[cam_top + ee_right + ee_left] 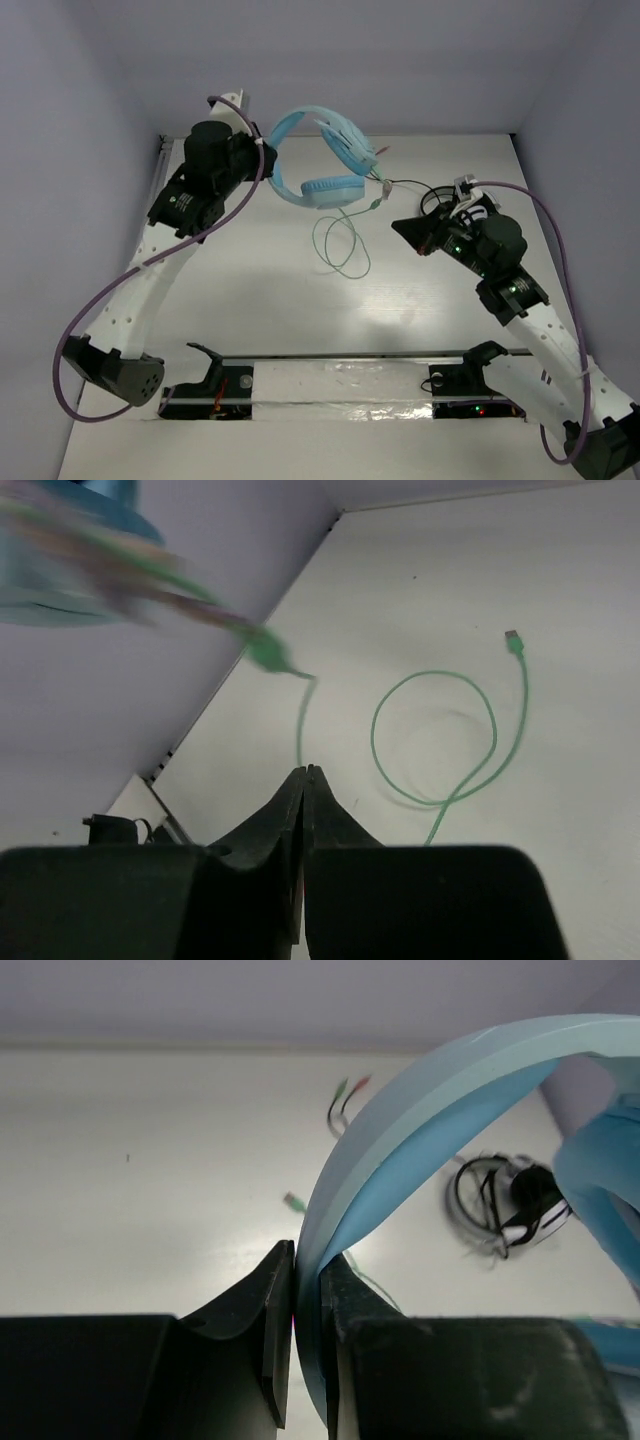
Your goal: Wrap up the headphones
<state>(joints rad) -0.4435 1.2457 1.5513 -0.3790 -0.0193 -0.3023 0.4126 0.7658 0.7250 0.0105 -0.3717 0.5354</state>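
The light-blue headphones (333, 189) hang above the far middle of the table, headband up and one earcup lying flat. My left gripper (266, 153) is shut on the wide headband (420, 1120), which passes between its jaws (307, 1260). The thin green cable (342, 250) drops from the earcups and lies in a loose loop on the table. In the right wrist view the loop (490, 715) ends in a green plug (514, 640). My right gripper (398, 223) is shut, and a strand of the cable (301, 720) hangs beyond its tips (306, 770).
Smaller black-and-white headphones (450, 197) with a coiled dark cable lie at the right behind my right arm, also in the left wrist view (512, 1205). Green and red plugs (350, 1088) lie near the back wall. A metal rail (350, 356) runs along the near edge.
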